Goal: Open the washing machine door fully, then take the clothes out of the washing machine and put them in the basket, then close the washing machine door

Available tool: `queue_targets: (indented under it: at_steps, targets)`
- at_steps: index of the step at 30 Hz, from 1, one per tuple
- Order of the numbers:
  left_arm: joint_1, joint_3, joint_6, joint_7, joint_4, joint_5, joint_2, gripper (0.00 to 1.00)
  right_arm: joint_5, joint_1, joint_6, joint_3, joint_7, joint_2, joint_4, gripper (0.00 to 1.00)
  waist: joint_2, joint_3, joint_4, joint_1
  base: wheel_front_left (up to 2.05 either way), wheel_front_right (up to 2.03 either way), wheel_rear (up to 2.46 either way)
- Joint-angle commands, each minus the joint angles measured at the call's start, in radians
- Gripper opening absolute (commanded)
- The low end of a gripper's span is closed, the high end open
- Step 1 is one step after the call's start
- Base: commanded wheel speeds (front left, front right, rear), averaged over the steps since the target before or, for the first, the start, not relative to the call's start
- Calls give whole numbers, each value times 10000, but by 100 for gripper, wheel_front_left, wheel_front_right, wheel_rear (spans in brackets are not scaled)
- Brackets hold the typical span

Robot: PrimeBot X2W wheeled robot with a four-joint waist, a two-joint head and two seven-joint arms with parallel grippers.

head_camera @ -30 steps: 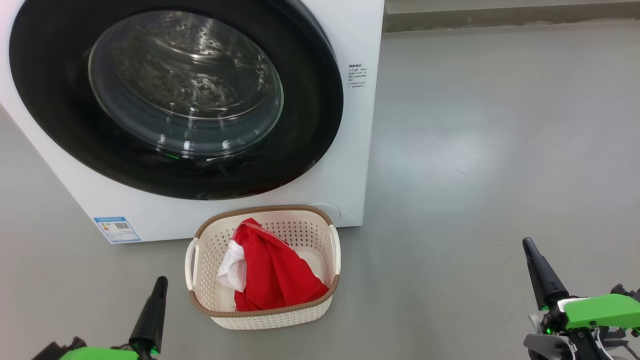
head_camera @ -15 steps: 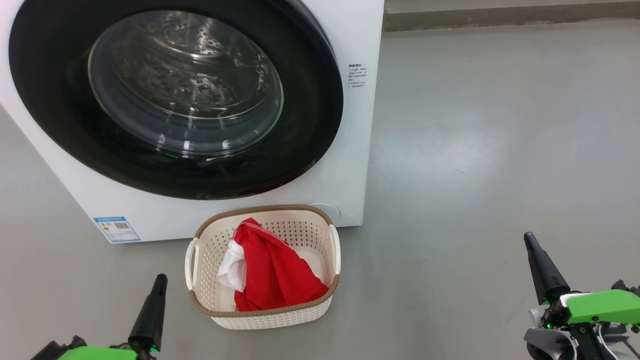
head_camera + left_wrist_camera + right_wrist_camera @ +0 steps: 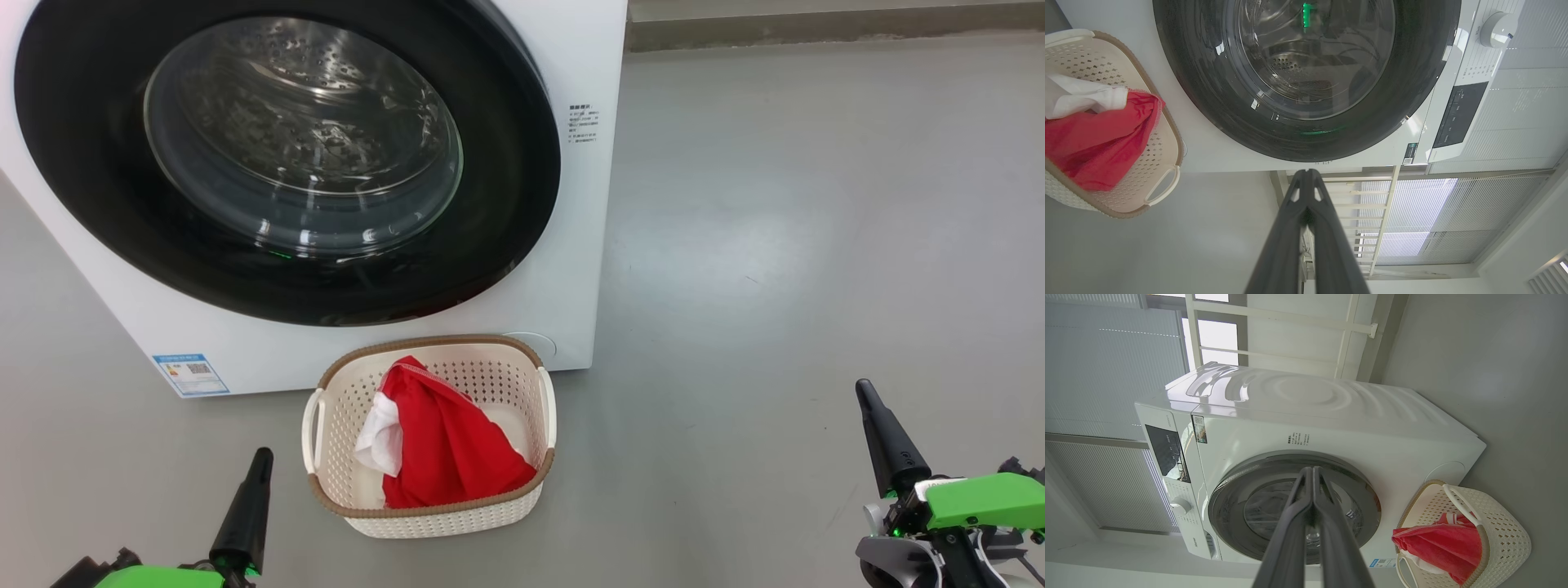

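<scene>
Clothes (image 3: 445, 445), red and white, lie heaped in the basket (image 3: 441, 523), which stands between the left gripper (image 3: 262, 457) and the right gripper (image 3: 864, 392). Both grippers hover empty, jaws pressed together. Just behind the basket, the washing machine door (image 3: 506, 204) appears to sit flush against the washing machine (image 3: 584, 73). Risks: a door not fully latched could swing out, and a low arm sweep could tip the light basket. Floor (image 3: 775, 245): smooth, grey, faintly glossy. Beyond: pale slatted blinds (image 3: 1527, 122) and a white railing (image 3: 1372, 204).
</scene>
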Motion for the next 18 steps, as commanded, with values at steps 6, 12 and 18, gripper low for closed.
queue_targets:
  at_steps: [6, 12, 18]
  targets:
    - [-391, 356, -69, 61, -205, -69, 173, 0, 32, -414, -6, 140, 74, -152, -267, 0, -1, 0, 0, 0, 0, 0, 0]
    - [-391, 356, -69, 60, -205, -69, 173, 0, 31, -414, -6, 139, 74, -151, -267, 0, -1, 0, 0, 0, 0, 0, 0]
    - [-391, 356, -69, 60, -205, -69, 173, 0, 31, -414, -6, 139, 75, -151, -267, 0, -1, 0, 0, 0, 0, 0, 0]
